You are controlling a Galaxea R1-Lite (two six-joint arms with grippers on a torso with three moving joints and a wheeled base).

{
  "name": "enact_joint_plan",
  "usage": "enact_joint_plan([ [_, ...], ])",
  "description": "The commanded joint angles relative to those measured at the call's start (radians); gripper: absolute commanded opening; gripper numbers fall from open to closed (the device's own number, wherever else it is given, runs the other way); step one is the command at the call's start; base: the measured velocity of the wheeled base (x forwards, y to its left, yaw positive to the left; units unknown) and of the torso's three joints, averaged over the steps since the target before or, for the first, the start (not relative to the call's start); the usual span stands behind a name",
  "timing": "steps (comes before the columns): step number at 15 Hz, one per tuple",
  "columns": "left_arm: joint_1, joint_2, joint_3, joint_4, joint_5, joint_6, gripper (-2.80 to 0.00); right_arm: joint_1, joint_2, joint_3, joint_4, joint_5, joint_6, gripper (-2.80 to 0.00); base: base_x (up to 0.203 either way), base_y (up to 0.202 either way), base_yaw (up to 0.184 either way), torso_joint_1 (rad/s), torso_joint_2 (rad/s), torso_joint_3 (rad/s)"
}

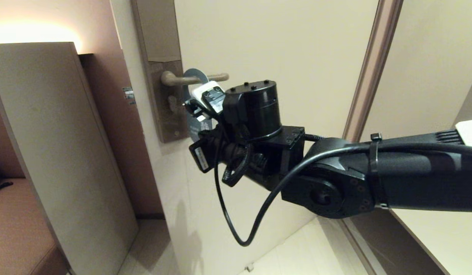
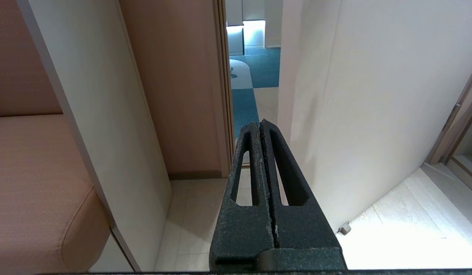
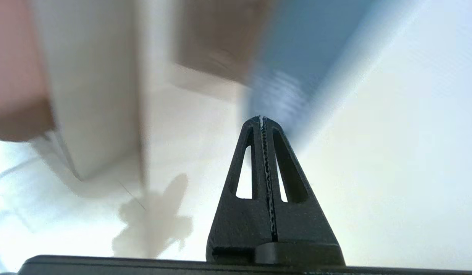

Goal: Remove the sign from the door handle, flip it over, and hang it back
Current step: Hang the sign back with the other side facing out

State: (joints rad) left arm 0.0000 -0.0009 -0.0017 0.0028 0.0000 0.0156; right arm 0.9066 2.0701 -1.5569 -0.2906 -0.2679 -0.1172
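Observation:
The sign [image 1: 193,129] hangs blue face out on the door handle [image 1: 198,78], a slim grey lever on a tall brownish lock plate [image 1: 165,110]. My right arm [image 1: 255,114] reaches up in front of it, and its wrist hides most of the sign and the fingers in the head view. In the right wrist view the right gripper [image 3: 262,118] is shut with nothing between the jaws. The blurred blue sign [image 3: 301,57] lies just beyond its tips; I cannot tell if they touch. My left gripper [image 2: 260,123] is shut and empty, parked low, pointing level ahead by the door edge.
The cream door [image 1: 282,46] stands ajar, with its brown frame [image 1: 369,68] to the right. A tall beige panel [image 1: 60,152] and an orange-brown sofa seat [image 1: 14,229] stand to the left. A small door stop [image 2: 345,228] sits on the floor.

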Motion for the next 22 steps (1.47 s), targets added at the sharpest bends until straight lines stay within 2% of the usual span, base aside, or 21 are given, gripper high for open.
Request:
enact_joint_plan([
  [1,0.0,0.001,0.0,0.0,0.0,0.0,-2.8,-0.06,-0.052,0.049,0.002,-0.001,-0.001,-2.8,0.0,0.0,0.0,0.0,0.0,0.0],
  [4,0.0,0.001,0.0,0.0,0.0,0.0,-2.8,-0.122,-0.063,0.056,0.047,-0.001,-0.001,-2.8,0.0,0.0,0.0,0.0,0.0,0.0],
  [9,0.0,0.001,0.0,0.0,0.0,0.0,-2.8,-0.157,-0.022,0.019,0.046,-0.001,-0.003,-2.8,0.0,0.0,0.0,0.0,0.0,0.0],
  [17,0.0,0.001,0.0,0.0,0.0,0.0,-2.8,-0.137,0.166,-0.237,0.039,-0.001,-0.002,-2.8,0.0,0.0,0.0,0.0,0.0,0.0],
  [22,0.0,0.001,0.0,0.0,0.0,0.0,-2.8,-0.108,0.179,-0.238,0.041,-0.002,0.004,-2.8,0.0,0.0,0.0,0.0,0.0,0.0],
])
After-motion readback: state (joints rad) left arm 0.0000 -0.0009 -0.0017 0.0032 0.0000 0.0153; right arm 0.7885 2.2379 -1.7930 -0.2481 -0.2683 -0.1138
